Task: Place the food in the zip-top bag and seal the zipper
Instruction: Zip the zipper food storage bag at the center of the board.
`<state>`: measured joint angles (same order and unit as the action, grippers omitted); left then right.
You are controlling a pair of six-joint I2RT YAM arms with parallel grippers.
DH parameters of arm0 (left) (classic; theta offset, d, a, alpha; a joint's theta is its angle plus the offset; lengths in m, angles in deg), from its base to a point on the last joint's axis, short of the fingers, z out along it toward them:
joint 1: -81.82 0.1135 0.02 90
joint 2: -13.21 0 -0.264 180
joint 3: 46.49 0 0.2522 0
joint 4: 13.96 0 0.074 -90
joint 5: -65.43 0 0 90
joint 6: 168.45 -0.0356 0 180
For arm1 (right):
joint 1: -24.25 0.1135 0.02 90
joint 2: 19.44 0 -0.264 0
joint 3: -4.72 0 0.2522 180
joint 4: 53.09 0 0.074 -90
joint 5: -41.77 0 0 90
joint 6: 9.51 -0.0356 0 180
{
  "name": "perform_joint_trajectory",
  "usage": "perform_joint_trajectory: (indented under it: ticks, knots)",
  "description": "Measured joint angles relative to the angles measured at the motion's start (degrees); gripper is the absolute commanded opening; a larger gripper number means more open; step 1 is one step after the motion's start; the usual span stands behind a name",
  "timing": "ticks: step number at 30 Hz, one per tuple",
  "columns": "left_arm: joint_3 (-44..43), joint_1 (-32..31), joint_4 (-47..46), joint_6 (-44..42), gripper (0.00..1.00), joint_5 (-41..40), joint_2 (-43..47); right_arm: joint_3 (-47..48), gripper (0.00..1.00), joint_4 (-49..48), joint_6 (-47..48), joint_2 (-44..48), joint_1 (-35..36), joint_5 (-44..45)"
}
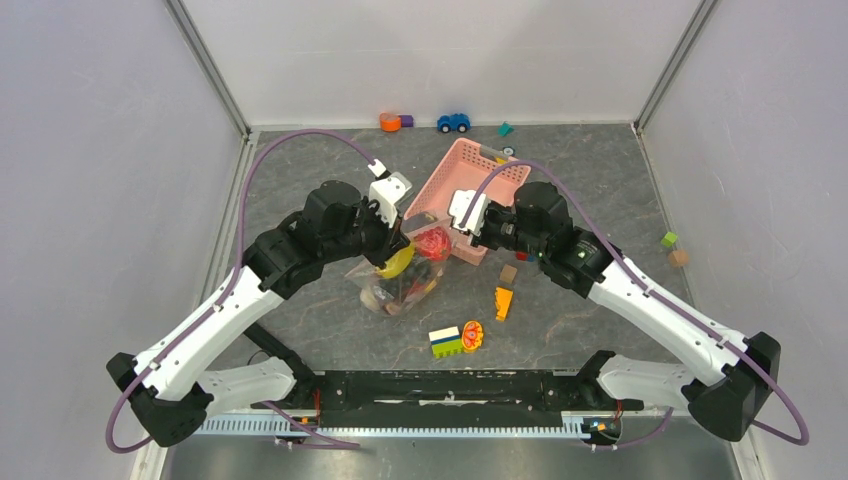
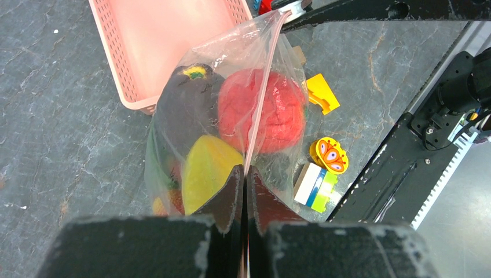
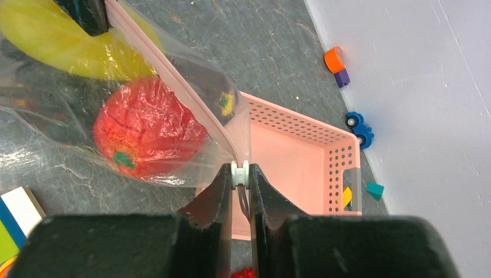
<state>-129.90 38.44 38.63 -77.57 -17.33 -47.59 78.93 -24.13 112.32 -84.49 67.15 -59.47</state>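
Slippage threatens: left fingers [image 2: 228,191] pinch the zipper [image 2: 266,87], right fingers [image 3: 217,191] clamp its slider [image 3: 239,172]. Weight of food [image 2: 284,116] between them could tug either free.

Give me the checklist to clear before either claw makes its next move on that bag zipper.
1. Left claw shut on one end of the zipper: ok.
2. Right claw shut on the white slider at the other end: ok.
3. Zipper stretched straight between the claws: ok.
4. Red fruit, yellow banana and dark eggplant inside the zip-top bag: ok.
5. Zipper sealed along its full width: cannot tell.
6. All food bagged: cannot tell; a small red piece lies outside, under the right claw.
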Motion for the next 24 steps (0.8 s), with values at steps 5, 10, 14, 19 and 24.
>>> perform_joint_trajectory:
  ticks: [5,10,14,19,24]
  knots:
    - [0.00,0.00,0.09,-0.07,0.02,-0.22,0.00,-0.48,0.07,-0.13,0.02,0.61,-0.17,1.25]
    - [0.00,0.00,0.20,-0.11,0.02,-0.35,0.00,-1.68,0.07,-0.26,0.11,1.77,-0.33,3.10]
    - [0.00,0.00,0.20,-0.26,0.02,-0.72,0.00,-2.19,0.08,-0.85,0.20,2.21,-0.46,3.82]
    - [0.00,0.00,0.13,-0.31,0.02,-0.76,0.11,-2.21,0.09,-1.01,0.20,2.21,-0.46,4.02]
    - [0.00,0.00,0.09,-0.31,0.02,-0.76,0.13,-2.23,0.13,-1.25,0.17,2.23,-0.46,4.24]
